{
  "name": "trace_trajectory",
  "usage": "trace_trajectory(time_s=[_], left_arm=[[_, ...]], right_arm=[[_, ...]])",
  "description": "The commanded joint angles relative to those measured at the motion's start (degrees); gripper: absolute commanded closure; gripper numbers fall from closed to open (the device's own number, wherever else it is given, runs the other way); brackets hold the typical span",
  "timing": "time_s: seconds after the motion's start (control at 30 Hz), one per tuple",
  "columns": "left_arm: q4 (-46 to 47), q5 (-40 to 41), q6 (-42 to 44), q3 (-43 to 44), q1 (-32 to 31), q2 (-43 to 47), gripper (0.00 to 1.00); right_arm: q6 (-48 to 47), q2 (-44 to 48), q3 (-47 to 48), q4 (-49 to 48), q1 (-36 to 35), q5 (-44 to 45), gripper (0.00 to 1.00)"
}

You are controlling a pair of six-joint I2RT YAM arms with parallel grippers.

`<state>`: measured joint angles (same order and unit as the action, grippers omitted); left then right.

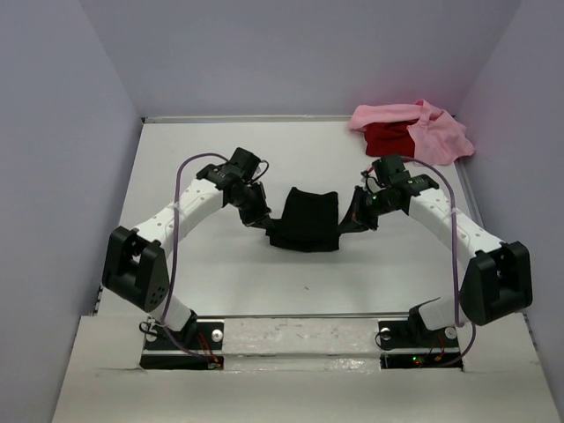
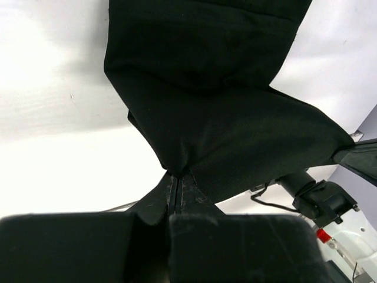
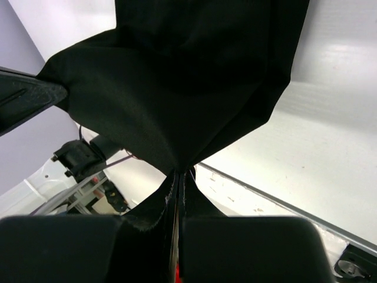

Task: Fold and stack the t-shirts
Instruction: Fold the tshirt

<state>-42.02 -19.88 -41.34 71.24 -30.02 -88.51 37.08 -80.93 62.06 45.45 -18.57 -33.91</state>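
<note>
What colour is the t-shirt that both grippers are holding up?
Plain black, with no pattern visible. The black t-shirt shows best in the top external view.

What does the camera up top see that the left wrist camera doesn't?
Only the top view shows the pink t-shirt and red t-shirt heaped in the far right corner. Only the left wrist view shows, close up, the left hand pinched shut on cloth. Both show the black t-shirt held between that hand and the right hand, and the white table.
</note>
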Motion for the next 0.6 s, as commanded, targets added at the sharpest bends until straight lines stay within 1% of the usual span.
trace_trajectory(time_s=[0.0,0.23,0.37,0.5,0.57], left_arm=[[-1.83,0.81,2.49,3.72,0.93,-1.05,1.00],[-1.93,0.90,4.43,5.13,3.21,-2.54,1.00],[-1.93,0.98,4.95,5.66,4.00,-2.90,1.00],[-1.75,1.33,4.78,4.61,4.53,-0.88,1.00],[-1.75,0.72,4.69,2.16,4.62,0.09,1.00]], right_arm=[[-1.48,-1.42,4.47,-1.95,-0.07,2.53,1.00],[-1.75,-4.94,9.47,-2.73,-0.07,5.96,1.00],[-1.40,-6.09,10.97,-2.82,0.46,5.35,1.00],[-1.48,-4.60,8.26,-2.56,0.46,4.29,1.00],[-1.40,-2.67,6.24,-2.04,0.46,3.51,1.00]])
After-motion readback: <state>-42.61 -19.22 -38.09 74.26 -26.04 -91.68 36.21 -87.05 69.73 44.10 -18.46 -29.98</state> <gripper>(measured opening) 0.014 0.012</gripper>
